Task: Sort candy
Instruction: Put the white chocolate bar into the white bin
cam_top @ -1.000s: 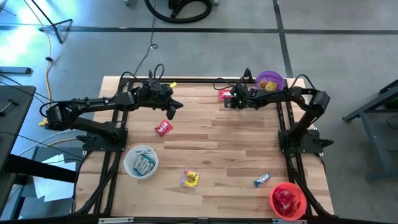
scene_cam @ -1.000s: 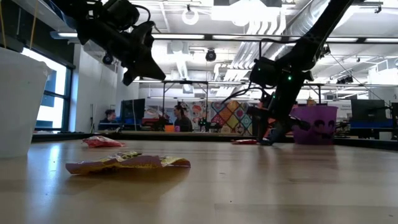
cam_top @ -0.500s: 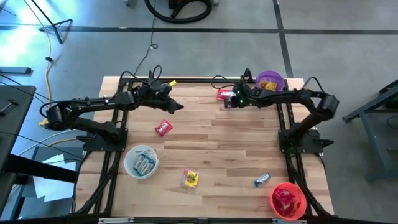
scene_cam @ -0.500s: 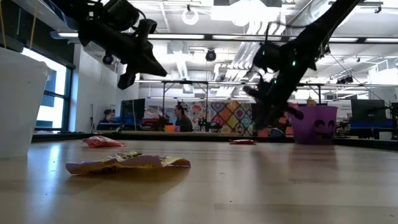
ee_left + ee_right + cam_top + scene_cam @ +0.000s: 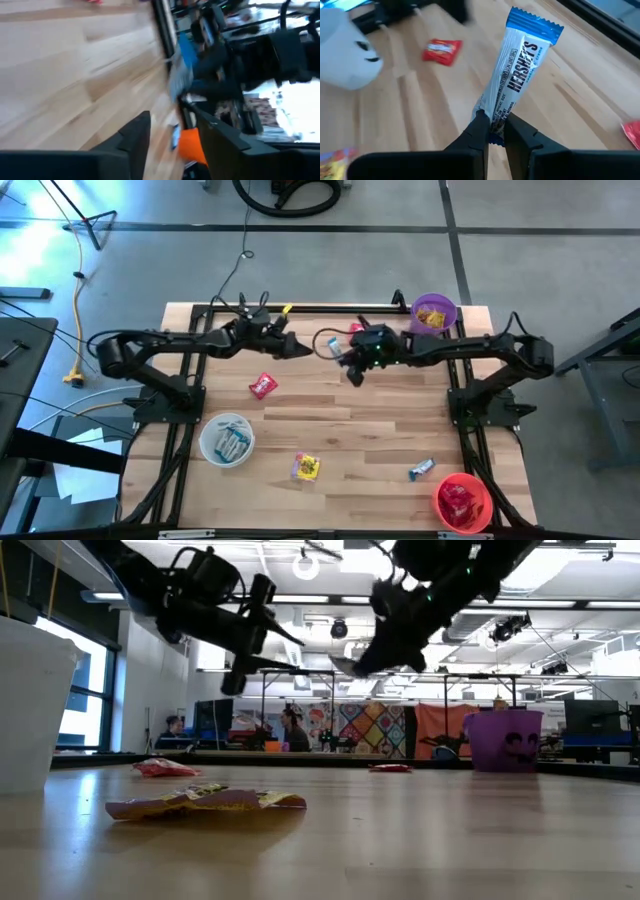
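Right gripper (image 5: 492, 131) clamped on the lower end of a blue-white candy (image 5: 517, 75), held in the air above the wooden table (image 5: 380, 420) near the far middle; the bar's long axis points away past the fingertips. Left gripper (image 5: 170, 132) apart, empty, just beside it. Workshop room behind

Place: robotics lab or workshop, open-plan.
Ceiling: exposed ducts (image 5: 300, 640) and strip lights.
Floor: bare concrete (image 5: 330, 270), cables trailing.
Background: desks with monitors, people (image 5: 290, 730) seated, colourful panel (image 5: 365, 728).
Table: wooden top (image 5: 380, 420), metal frame.
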